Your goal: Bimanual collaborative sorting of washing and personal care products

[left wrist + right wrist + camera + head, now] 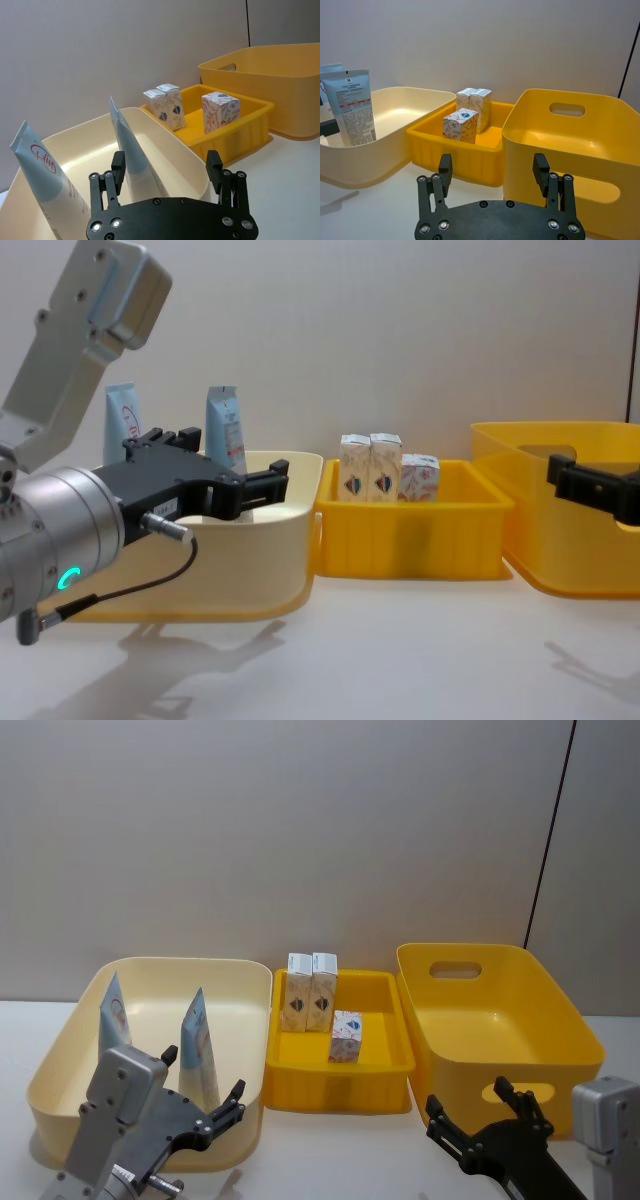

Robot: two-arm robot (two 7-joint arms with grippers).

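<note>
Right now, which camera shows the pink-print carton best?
The left wrist view: the pink-print carton stands large and unblocked, two sides and top showing. The right wrist view comes close; the head view shows it smaller; in the chest view the yellow tray hides its lower part.

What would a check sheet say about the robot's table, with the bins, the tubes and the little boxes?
Surface: white table, three bins in a row on it.
Job's things: two tubes standing in the cream bin; two tall cartons side by side and one pinkish carton in the yellow tray; deep yellow bin on the right.
Clutter: nothing seen.
Pincers: left pincer open, near the cream bin; right pincer open, near the deep yellow bin; both hold nothing.
Cables: black cable looping below the left pincer's body.
Surroundings: plain grey wall.
</note>
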